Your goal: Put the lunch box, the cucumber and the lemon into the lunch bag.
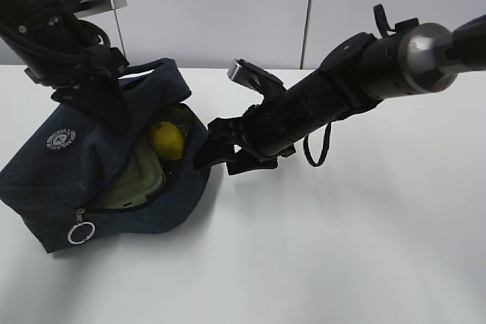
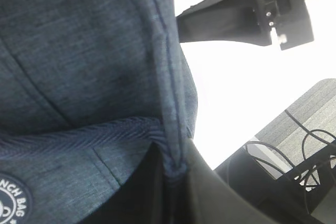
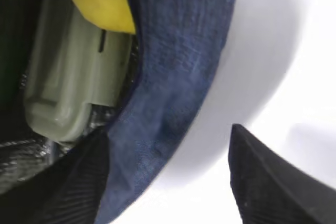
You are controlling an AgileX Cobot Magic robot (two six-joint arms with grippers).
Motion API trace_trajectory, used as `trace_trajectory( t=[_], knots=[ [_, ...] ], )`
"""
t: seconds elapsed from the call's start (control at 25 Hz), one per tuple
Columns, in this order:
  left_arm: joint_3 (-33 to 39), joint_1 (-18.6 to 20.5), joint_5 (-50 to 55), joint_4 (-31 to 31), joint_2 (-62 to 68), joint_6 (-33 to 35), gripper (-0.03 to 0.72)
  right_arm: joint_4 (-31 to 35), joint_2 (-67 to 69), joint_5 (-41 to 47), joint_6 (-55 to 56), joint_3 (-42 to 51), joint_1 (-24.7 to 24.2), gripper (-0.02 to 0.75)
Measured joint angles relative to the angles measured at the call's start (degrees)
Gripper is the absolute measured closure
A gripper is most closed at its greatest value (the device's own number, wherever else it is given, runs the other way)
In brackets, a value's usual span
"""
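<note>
Lunch bag (image 1: 99, 180): dark navy fabric, lying on its side on the white bench (image 1: 342, 248), mouth facing right toward the right arm. At its near lower edge the metal ring pull (image 1: 80, 232) of the zipper hangs against the fabric. A round white logo (image 1: 61, 139) sits on the upper left panel.

Inside the open mouth, the lunch box (image 1: 137, 184) with its sage-green lid stands on edge. The lemon (image 1: 168, 140) rests above it, touching the lid; the right wrist view shows the yellow fruit pressed against the green lid just inside the rim. The cucumber cannot be made out in any view.

Right gripper (image 1: 220, 151): its jaws stand apart, holding nothing, positioned just beside the rim of the bag on the right. The right arm extends from the upper right, sloping down and to the left, with the wrist low over the bench.

Left gripper (image 1: 106, 92): its jaws are together, clamped on the upper rear fabric of the bag and holding that edge raised. The left arm descends steeply from the upper left corner, behind the bag.
</note>
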Motion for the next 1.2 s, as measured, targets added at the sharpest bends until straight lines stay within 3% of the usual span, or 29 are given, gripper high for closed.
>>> trace_trajectory(
  t=[0.2, 0.6, 0.68, 0.88, 0.96, 1.2],
  knots=[
    [0.0, 0.0, 0.0, 0.0, 0.0, 0.0, 0.683, 8.7, 1.0, -0.4, -3.7, 0.1, 0.0, 0.236],
    [0.0, 0.0, 0.0, 0.0, 0.0, 0.0, 0.683, 18.0, 6.1, 1.1, -8.0, 0.1, 0.0, 0.276],
    [0.0, 0.0, 0.0, 0.0, 0.0, 0.0, 0.683, 18.4, 6.5, 2.1, -8.5, 0.1, 0.0, 0.339],
    [0.0, 0.0, 0.0, 0.1, 0.0, 0.0, 0.683, 18.6, 6.5, 4.2, -10.6, 0.1, 0.0, 0.629],
    [0.0, 0.0, 0.0, 0.1, 0.0, 0.0, 0.683, 18.9, 6.5, 5.1, -11.2, 0.1, 0.0, 0.708],
    [0.0, 0.0, 0.0, 0.1, 0.0, 0.0, 0.683, 19.1, 6.5, 9.0, -11.5, -2.7, 0.0, 0.73]
  ],
)
